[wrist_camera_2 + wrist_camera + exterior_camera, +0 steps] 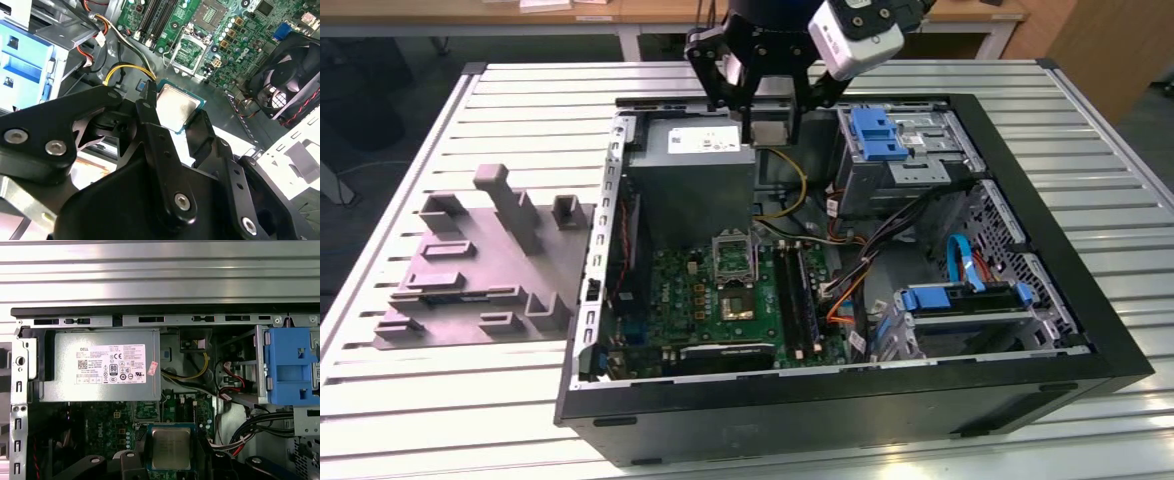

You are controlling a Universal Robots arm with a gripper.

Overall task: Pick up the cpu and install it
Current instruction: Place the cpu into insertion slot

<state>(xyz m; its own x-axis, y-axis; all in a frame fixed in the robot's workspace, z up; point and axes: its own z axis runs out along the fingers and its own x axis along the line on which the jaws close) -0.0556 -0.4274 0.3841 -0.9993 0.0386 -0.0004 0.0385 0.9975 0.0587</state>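
Exterior view: gripper (770, 135) hangs over the back end of the open computer case (854, 405), beside the power supply (687, 170). Jaws are clamped on the cpu (769, 128), which sits flat between the fingertips, clear of the board. The open socket (731, 258) lies well apart from the gripper, lower down and toward the near side of the case.

Second wrist view: cpu (175, 106) is pinched at two opposite edges by the fingers (149, 107), silvery top facing the camera. Square part, so no long axis. The socket (190, 50) lies out beyond the fingertips, empty, with a yellow cable (120, 72) between. A fan (290, 75) sits off to one side.

First wrist view: cpu (171, 449) is level in the gripper (171, 456), with the power supply (100, 365) beyond.

Judgement: pick done, chip not yet seated.
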